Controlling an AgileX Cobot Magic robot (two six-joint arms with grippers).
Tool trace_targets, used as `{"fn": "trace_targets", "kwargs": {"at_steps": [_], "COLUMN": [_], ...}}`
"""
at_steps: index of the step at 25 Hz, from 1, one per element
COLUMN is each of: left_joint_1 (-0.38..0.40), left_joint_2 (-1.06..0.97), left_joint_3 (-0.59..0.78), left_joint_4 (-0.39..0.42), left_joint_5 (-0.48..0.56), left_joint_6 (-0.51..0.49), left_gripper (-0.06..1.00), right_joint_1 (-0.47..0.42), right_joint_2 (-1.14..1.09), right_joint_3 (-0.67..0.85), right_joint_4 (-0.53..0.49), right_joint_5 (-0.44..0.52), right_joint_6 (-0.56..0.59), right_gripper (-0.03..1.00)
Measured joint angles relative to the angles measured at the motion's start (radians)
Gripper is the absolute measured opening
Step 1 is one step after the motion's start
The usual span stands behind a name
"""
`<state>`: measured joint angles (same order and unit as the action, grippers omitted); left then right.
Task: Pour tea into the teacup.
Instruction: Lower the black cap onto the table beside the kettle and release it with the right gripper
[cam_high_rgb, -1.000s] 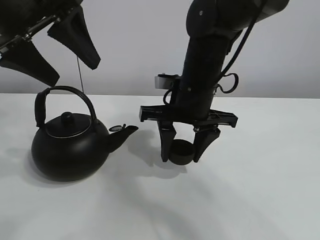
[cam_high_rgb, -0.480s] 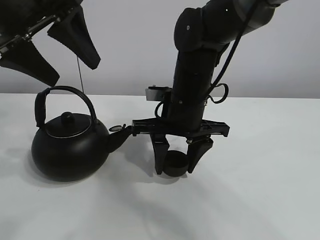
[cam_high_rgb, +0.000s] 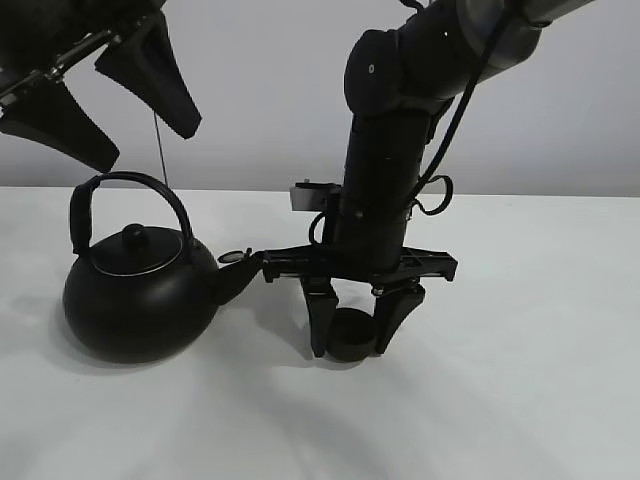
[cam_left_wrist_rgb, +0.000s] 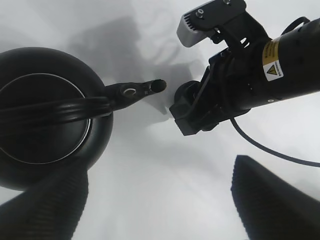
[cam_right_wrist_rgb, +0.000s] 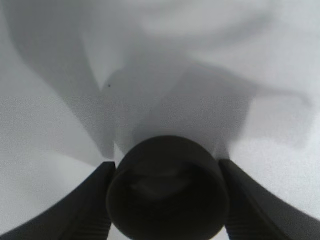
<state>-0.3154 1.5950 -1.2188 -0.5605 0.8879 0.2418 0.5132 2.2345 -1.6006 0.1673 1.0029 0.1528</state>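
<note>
**Exterior high, left wrist, right wrist: three looks at one white worktop (cam_high_rgb: 520, 390)**

Exterior high view: the right pincer (cam_high_rgb: 352, 343) hangs straight down from its black arm (cam_high_rgb: 385, 170). It is closed on a small round matte black-brown handleless teacup (cam_high_rgb: 350, 337), with one finger on each side. The teacup is near the middle of the worktop and low down; whether its base touches the surface cannot be told. Just to its left stands a big round black kettle (cam_high_rgb: 140, 300) with an arched handle (cam_high_rgb: 130, 182). Its spout (cam_high_rgb: 245, 268) is aimed at the teacup and ends close to the right pincer's crossbar. The left pincer (cam_high_rgb: 145, 140) hovers above the handle, spread wide and holding nothing.

Left wrist view: the kettle (cam_left_wrist_rgb: 45, 120) is seen from above, with the handle across its lid. The spout (cam_left_wrist_rgb: 135, 91) points towards the teacup (cam_left_wrist_rgb: 185, 91), which peeps out from under the right arm, apart from the spout's tip. The left pincer's two dark fingers (cam_left_wrist_rgb: 45, 210) stand far apart, with bare worktop between them.

Right wrist view: the teacup (cam_right_wrist_rgb: 167, 192) is upright, its mouth towards the camera. It fills the gap between the two fingers (cam_right_wrist_rgb: 80, 212), which press its sides. Its inside is too dark to make out.
</note>
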Motion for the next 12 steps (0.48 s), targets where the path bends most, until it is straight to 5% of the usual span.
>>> {"fn": "trace_targets", "kwargs": {"at_steps": [12], "left_joint_1": [0.0], "left_joint_2": [0.0], "left_joint_3": [0.0], "left_joint_4": [0.0], "left_joint_5": [-0.001], "left_joint_6": [0.0], "left_gripper": [0.57], "right_joint_1": [0.0], "right_joint_2": [0.0], "right_joint_3": [0.0], "right_joint_4": [0.004], "right_joint_5": [-0.008], "right_joint_6": [-0.01], "right_gripper": [0.4]}}
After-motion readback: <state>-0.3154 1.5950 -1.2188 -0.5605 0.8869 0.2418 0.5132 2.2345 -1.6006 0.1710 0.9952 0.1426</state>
